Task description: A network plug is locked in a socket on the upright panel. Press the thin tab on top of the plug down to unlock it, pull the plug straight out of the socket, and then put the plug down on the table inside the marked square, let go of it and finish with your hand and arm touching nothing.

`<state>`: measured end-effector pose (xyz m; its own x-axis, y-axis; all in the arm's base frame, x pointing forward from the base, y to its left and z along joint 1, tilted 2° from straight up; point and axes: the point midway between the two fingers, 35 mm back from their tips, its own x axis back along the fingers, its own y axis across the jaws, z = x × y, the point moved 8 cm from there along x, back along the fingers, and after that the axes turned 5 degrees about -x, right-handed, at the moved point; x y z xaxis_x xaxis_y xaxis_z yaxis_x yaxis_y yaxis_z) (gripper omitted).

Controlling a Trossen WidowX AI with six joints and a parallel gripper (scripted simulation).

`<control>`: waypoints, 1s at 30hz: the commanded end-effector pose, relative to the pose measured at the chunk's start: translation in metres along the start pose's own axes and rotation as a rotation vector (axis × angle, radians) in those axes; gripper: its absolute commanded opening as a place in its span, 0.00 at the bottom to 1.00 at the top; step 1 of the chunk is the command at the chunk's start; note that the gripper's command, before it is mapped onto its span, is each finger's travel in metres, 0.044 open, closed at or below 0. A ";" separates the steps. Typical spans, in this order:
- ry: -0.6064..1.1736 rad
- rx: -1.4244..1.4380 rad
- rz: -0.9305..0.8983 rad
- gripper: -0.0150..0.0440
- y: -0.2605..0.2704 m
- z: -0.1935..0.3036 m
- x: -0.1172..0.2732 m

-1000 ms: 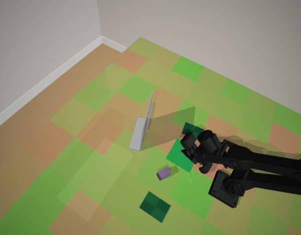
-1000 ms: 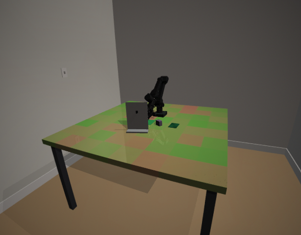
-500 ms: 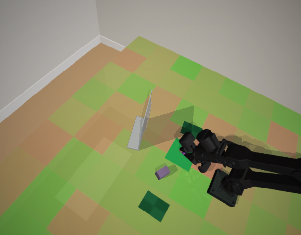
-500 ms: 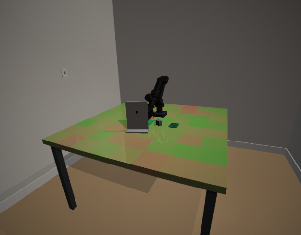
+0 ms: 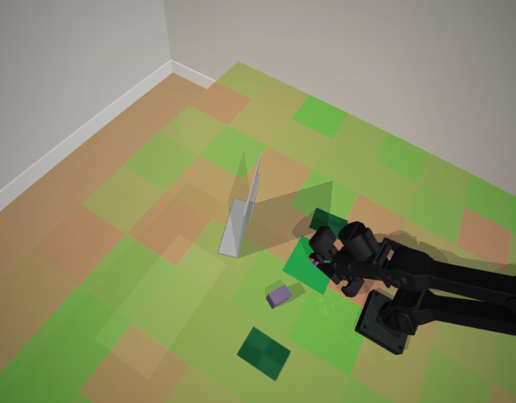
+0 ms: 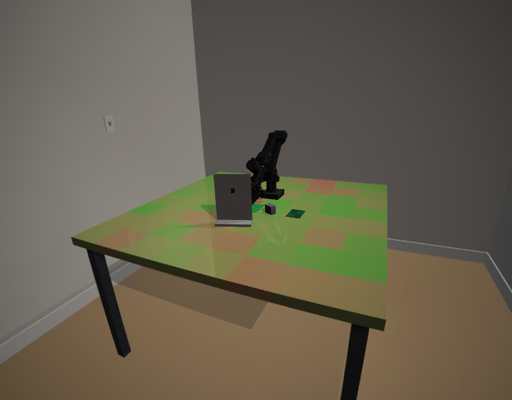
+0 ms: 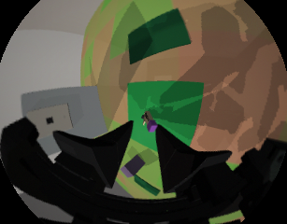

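The plug [image 7: 151, 127], purple at one end and brownish at the other, shows just beyond the fingertips over the marked square. My gripper [image 7: 145, 125] is partly open, with a gap between its fingertips. Only a purple bit of the plug [image 5: 316, 263] shows beside the fingers in the top view. Whether the plug touches a finger or rests flat on the table cannot be told. The marked square, bright green [image 5: 302, 264] [image 6: 257, 208] [image 7: 180, 95], lies under the fingertips. The upright grey panel [image 6: 233, 204] [image 7: 33, 100] stands away from the gripper, its socket [image 7: 50, 120] empty.
A purple block [image 5: 278, 295] [image 6: 270, 209] [image 7: 133, 166] lies beside the bright square. One dark green patch [image 5: 263, 353] [image 6: 295, 213] lies beyond the block, and another dark green patch [image 5: 323, 218] [image 7: 159, 35] lies on the square's other side. The arm's base [image 5: 371, 321] is near the gripper.
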<state>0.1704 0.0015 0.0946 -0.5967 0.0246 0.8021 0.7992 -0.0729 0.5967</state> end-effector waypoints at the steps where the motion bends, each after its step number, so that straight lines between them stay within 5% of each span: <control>1: -0.002 -0.003 -0.005 0.52 0.001 0.000 0.003; 30: 0.000 -0.001 -0.002 0.52 0.005 0.001 0.025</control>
<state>0.1586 0.0027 0.1122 -0.5920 0.0224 0.8056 0.8029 -0.0711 0.5919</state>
